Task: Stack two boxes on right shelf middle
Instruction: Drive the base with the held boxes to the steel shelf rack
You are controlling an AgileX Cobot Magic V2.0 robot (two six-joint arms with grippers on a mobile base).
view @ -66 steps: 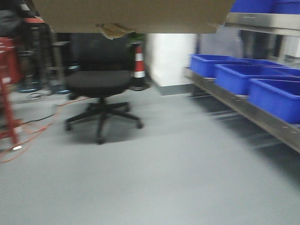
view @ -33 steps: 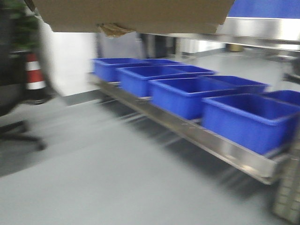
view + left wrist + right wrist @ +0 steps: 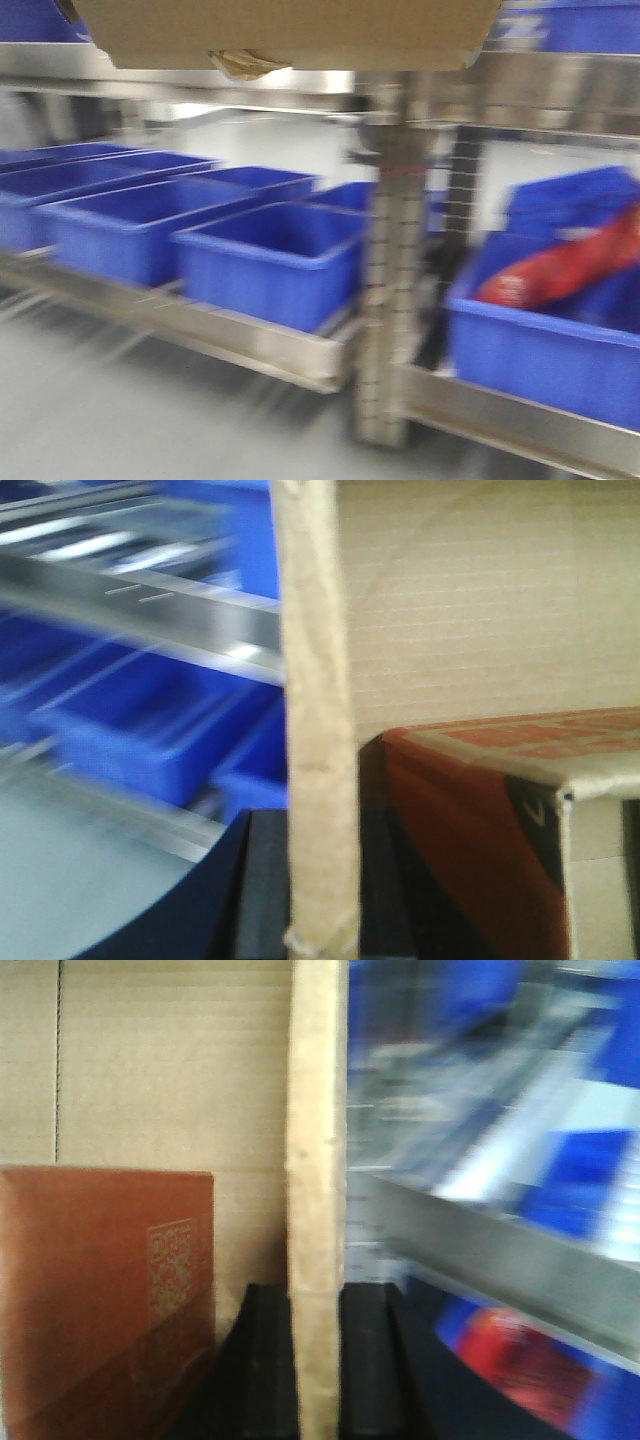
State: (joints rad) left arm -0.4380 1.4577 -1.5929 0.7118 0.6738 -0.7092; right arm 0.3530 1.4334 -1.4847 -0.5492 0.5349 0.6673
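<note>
Cardboard box (image 3: 290, 30) fills the top edge of the front view, held up between both arms with its long axis running left to right across us. A wrinkled tuft of yellowish tape (image 3: 245, 63) hangs from its underside.

In the wrist views, each end wall of the box stands as a pale corrugated edge between two black fingers. Our left gripper (image 3: 318, 840) is pinched onto one wall and our right gripper (image 3: 318, 1305) onto the opposite wall. Neither arm looks clearly nearer the shelf.

Inside, against the ribbed brown liner, sits a red-orange carton (image 3: 110, 1290) with printed faces and crisp corners.

The shelf board (image 3: 180, 90) lies straight ahead. It is a broad, shiny steel lip that runs at a clear slant to the box and meets a perforated upright (image 3: 385, 300). The box's lower edge appears roughly level with that lip, so we judge it must clear the lip before going in.

The tier below carries blue bins (image 3: 270, 255) of smooth moulded plastic, and one bin at the far right holds a red package (image 3: 570, 270). The rack is blurred, so we cannot tell whether the middle board has anything on it. The cardboard is light and dents easily, and the steel is hard and slick, so the box should slide once it lands.
</note>
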